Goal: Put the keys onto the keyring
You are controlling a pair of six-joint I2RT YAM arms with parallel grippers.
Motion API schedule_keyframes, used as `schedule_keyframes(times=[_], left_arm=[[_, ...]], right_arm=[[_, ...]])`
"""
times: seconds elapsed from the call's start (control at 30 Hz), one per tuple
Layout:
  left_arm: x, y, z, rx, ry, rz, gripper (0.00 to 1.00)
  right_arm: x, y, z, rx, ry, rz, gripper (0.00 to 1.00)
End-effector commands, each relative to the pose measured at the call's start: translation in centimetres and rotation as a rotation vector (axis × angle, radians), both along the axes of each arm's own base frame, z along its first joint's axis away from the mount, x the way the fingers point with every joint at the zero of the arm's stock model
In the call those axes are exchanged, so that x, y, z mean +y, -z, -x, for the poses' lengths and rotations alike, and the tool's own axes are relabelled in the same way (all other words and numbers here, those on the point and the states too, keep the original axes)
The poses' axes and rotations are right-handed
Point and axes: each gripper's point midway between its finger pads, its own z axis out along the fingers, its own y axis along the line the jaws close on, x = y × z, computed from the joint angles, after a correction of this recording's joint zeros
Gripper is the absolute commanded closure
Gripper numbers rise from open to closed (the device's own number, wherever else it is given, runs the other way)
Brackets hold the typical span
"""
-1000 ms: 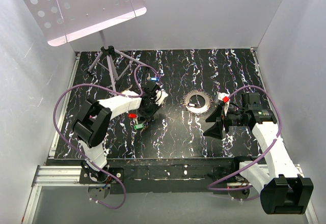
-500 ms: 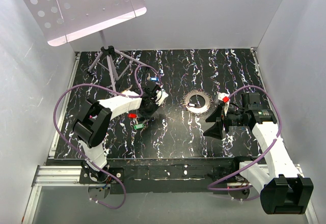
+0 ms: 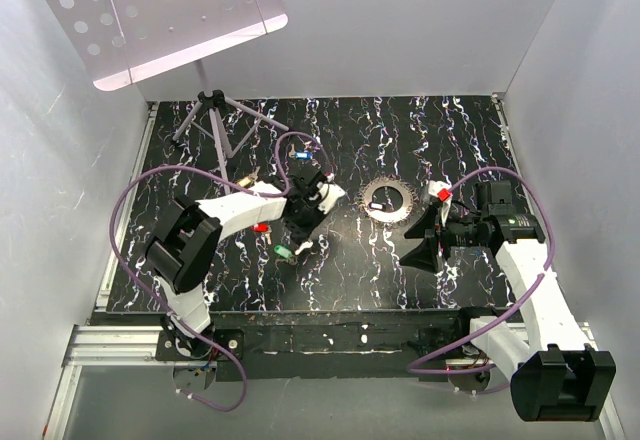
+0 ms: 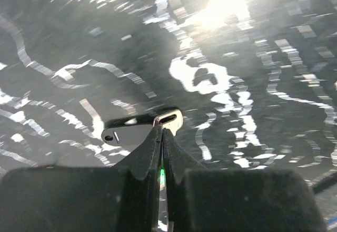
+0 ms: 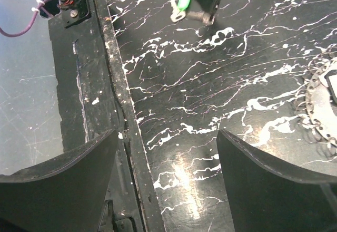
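Observation:
My left gripper (image 3: 299, 239) (image 4: 161, 131) is shut on the green key (image 3: 282, 252) (image 5: 182, 1). The key's silver end (image 4: 168, 119) sticks out past the fingertips, and green shows in the slit between the fingers. It hangs just above the black marbled table, casting a dark shadow. A red key (image 3: 262, 228) lies left of it. A blue key (image 3: 303, 155) lies behind the left arm. The toothed keyring (image 3: 371, 199) (image 5: 321, 110) lies flat at mid-table. My right gripper (image 3: 425, 242) (image 5: 166, 137) stands open and empty, to the near right of the keyring.
A music stand's tripod (image 3: 215, 110) stands at the back left, its perforated desk (image 3: 160, 10) overhanging. A small brass key (image 3: 243, 178) sits by the left forearm. The table's front rail (image 5: 118, 110) runs under my right gripper. White walls enclose three sides.
My left gripper has shut and moved right toward the keyring, and the green key has shifted right with it. The right arm has hardly moved.

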Motion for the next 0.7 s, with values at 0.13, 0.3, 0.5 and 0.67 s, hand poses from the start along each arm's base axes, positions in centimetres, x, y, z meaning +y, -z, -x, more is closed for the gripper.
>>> schedule_keyframes(times=[0.13,0.3,0.5,0.67], left_arm=[[-13.5,-3.2,2.7,0.049,0.112,0.282,1.0],[-20.6,-2.6,4.0,0.077,0.164,0.326,1.0],[-24.5,-1.8,3.8,0.1,0.165,0.337,1.0],[-25.7,-1.4,3.6,0.098,0.16,0.342,1.0]], right_arm=[[-1.7,-3.1,-1.9,-0.093,0.113,0.021,0.21],[-2.5,-4.2,-2.2,-0.125,0.161,0.011,0.23],[-2.5,-5.3,-1.6,-0.148,0.159,-0.014,0.24],[-2.6,-5.5,-1.5,-0.154,0.16,-0.015,0.24]])
